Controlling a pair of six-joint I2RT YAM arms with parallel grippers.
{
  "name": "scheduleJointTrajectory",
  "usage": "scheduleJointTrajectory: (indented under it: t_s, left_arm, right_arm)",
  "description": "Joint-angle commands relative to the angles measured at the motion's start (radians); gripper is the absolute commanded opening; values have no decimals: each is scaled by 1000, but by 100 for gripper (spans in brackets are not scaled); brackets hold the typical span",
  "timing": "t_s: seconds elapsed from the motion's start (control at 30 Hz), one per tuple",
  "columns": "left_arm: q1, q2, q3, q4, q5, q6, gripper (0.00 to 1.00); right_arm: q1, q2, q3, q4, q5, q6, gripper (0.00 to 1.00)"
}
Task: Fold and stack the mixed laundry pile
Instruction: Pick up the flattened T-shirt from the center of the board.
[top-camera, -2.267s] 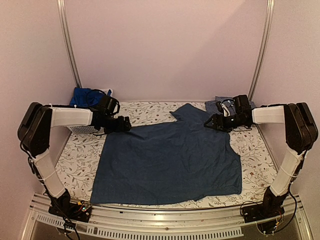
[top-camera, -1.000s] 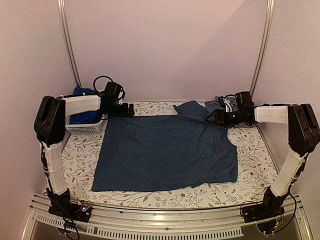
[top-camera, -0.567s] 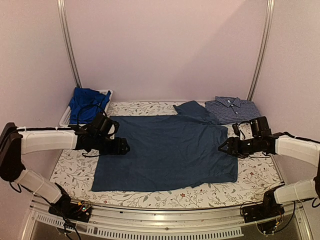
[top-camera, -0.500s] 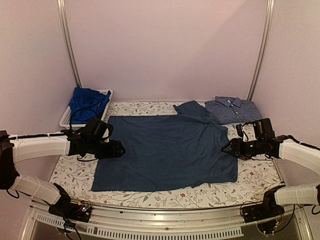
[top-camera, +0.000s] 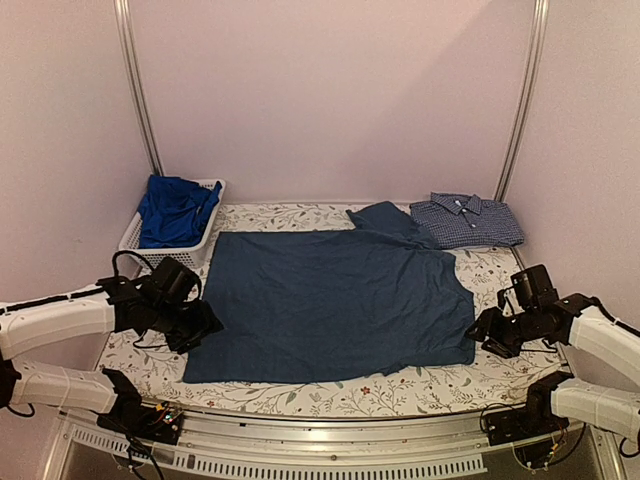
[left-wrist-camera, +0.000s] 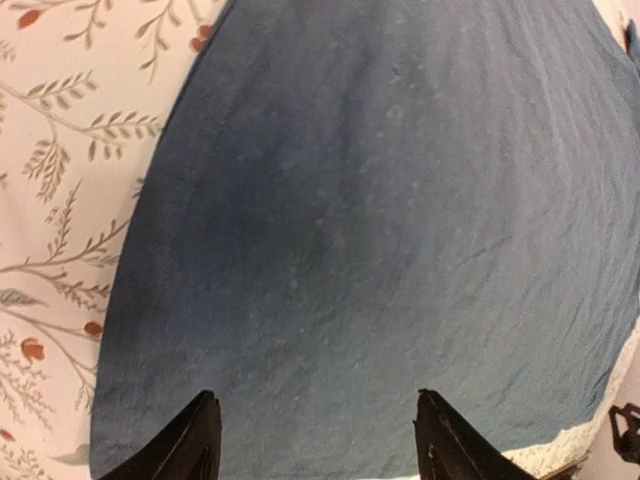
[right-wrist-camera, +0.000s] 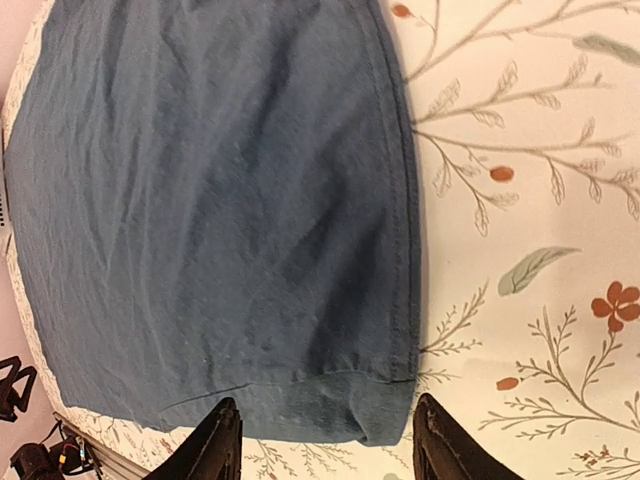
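Navy cotton fills the middle of your table: the dark navy T-shirt (top-camera: 335, 305) lies spread flat on the floral tablecloth (top-camera: 500, 275), hem toward the left, with one sleeve (top-camera: 385, 218) rumpled at its far right corner.

Your left gripper (left-wrist-camera: 315, 395) hangs low at the shirt's left edge, near the near-left corner. Its fingers are spread wide with nothing between them, and the wrist view looks across the cloth. Your right gripper (right-wrist-camera: 326, 400) sits just beside the near-right corner, at the shirt's shoulder end. It is released too, fingers apart and holding nothing. You cannot tell from these views whether either gripper touches the fabric.

Beyond the sleeve, at the far right, the blue small-checked collared shirt (top-camera: 466, 220) lies folded, collar up. At the far left, the bright royal-blue garment (top-camera: 170, 208) is heaped in the white mesh basket (top-camera: 132, 240).
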Motion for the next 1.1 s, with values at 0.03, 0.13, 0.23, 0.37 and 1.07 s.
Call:
scheduleJointTrajectory:
  t_s: [0.03,0.13,0.23,0.37,1.07]
  left_arm:
    - [-16,-41,22,-192,-58,-221,66]
    - [-16,-26,39,-251,-51,-266,66]
    - [-21,-18,17,-257,-14,-300,66]
    - [-33,-26,-26,-239,23,-342,64]
    - [-144,-104,-122,-332,61,-542,39]
  right_arm:
    - [35,6,-84,-17,-13,85,53]
    - [77,40,-87,1,21,104,49]
    - [92,74,-85,19,35,113,44]
    - [97,97,-72,33,40,110,27]
    - [96,46,-40,12,2,116,0]
